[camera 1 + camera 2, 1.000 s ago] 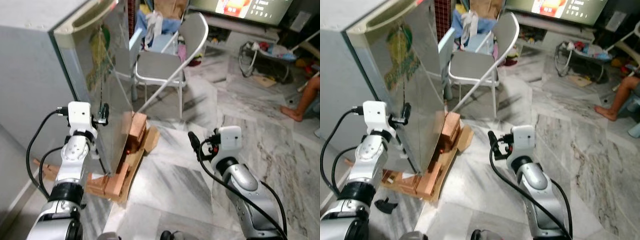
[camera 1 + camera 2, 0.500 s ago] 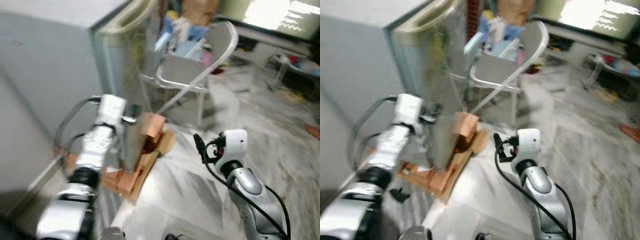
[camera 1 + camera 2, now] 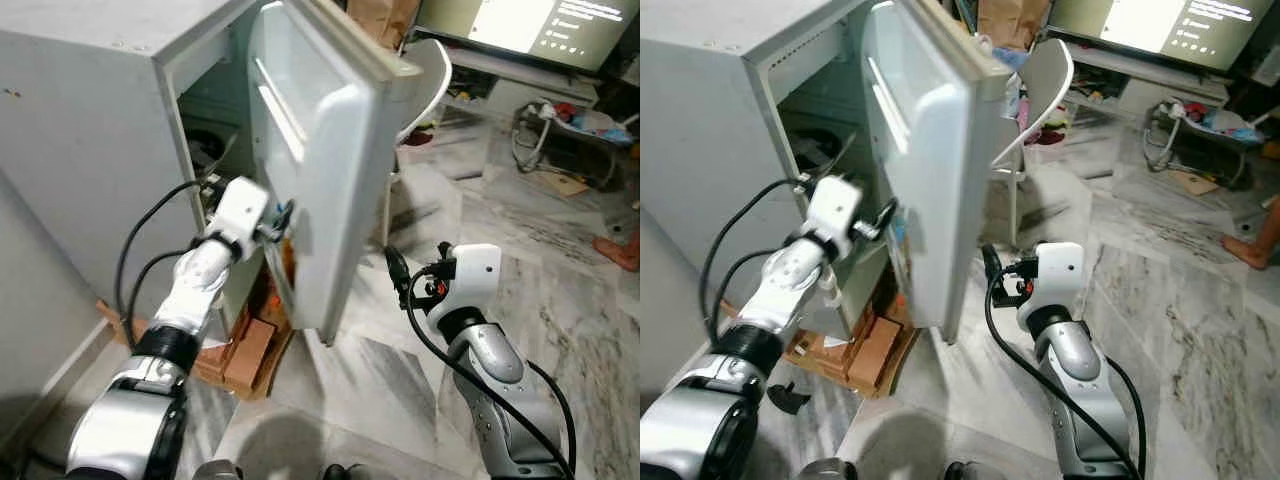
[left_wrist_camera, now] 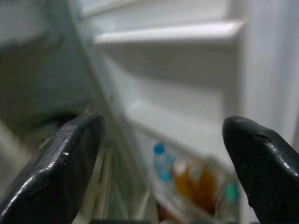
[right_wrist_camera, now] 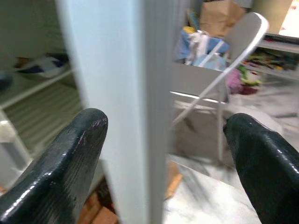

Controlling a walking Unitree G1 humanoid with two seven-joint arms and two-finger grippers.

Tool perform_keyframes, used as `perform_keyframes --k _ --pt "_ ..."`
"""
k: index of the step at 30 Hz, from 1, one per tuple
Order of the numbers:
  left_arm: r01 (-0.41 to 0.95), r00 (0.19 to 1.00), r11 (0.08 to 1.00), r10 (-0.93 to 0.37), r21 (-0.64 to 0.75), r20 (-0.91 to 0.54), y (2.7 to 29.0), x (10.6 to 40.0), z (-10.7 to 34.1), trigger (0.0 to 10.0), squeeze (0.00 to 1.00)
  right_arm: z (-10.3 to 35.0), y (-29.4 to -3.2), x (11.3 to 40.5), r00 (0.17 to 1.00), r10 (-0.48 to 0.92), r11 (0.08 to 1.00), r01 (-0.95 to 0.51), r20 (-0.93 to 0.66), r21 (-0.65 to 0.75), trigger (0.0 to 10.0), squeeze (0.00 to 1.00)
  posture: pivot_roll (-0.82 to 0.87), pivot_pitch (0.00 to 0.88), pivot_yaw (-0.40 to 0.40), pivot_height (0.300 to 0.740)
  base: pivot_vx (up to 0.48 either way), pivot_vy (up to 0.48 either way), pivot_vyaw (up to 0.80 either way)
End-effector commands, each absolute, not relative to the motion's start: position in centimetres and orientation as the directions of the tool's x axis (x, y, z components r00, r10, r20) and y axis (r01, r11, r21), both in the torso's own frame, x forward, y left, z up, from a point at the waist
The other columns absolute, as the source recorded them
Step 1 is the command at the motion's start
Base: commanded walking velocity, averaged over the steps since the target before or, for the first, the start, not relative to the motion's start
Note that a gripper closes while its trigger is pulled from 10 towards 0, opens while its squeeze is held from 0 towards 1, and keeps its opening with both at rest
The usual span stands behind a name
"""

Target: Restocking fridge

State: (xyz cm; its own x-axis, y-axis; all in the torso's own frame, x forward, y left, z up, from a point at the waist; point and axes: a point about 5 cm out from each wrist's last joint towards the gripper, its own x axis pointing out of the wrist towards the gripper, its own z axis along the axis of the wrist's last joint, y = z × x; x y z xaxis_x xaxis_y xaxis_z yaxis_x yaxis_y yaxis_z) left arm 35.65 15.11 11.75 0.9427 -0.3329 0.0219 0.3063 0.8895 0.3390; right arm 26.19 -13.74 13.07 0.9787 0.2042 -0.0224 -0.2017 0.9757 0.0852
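Left hand [image 4: 161, 163] is up at the inner side of the open fridge door [image 3: 320, 170], fingers [image 4: 60, 163] spread wide, nothing between them. Past them, blurred bottles [image 4: 196, 179] sit in the lower door rack, an empty door shelf [image 4: 177, 32] above. Right hand [image 5: 161, 168] hovers just beside the door's outer edge, its 2 fingers [image 5: 60, 163] also wide apart and empty. The fridge [image 3: 90, 130] stands on wooden blocks [image 3: 865, 350]. Behind the door, a folding chair [image 3: 1040, 80] on the marble floor [image 3: 560, 260].
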Motion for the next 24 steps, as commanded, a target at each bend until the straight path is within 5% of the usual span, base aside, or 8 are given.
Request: perform_keyframes --k 1,14,24 --pt "0.305 0.943 0.897 -0.332 0.319 0.032 15.0 35.7 11.9 10.0 0.0 13.0 -13.8 26.2 0.981 0.195 0.978 -0.193 -0.021 0.077 10.0 0.0 0.05 0.039 -0.087 0.74 0.0 0.0 -0.8" --pt "0.276 0.959 0.928 -0.284 0.251 -0.003 16.8 30.4 7.7 10.0 0.0 12.1 -14.0 26.3 0.986 0.16 0.985 -0.157 -0.035 0.07 10.0 0.0 0.04 0.032 -0.073 0.74 0.311 -0.352 -0.3" --pt "0.226 0.971 0.935 -0.238 0.272 0.012 17.4 31.3 8.8 10.0 0.0 12.1 -13.6 26.7 0.986 0.166 0.984 -0.164 -0.02 0.068 10.0 0.0 0.06 0.027 -0.074 0.74 0.431 -0.075 -0.46"
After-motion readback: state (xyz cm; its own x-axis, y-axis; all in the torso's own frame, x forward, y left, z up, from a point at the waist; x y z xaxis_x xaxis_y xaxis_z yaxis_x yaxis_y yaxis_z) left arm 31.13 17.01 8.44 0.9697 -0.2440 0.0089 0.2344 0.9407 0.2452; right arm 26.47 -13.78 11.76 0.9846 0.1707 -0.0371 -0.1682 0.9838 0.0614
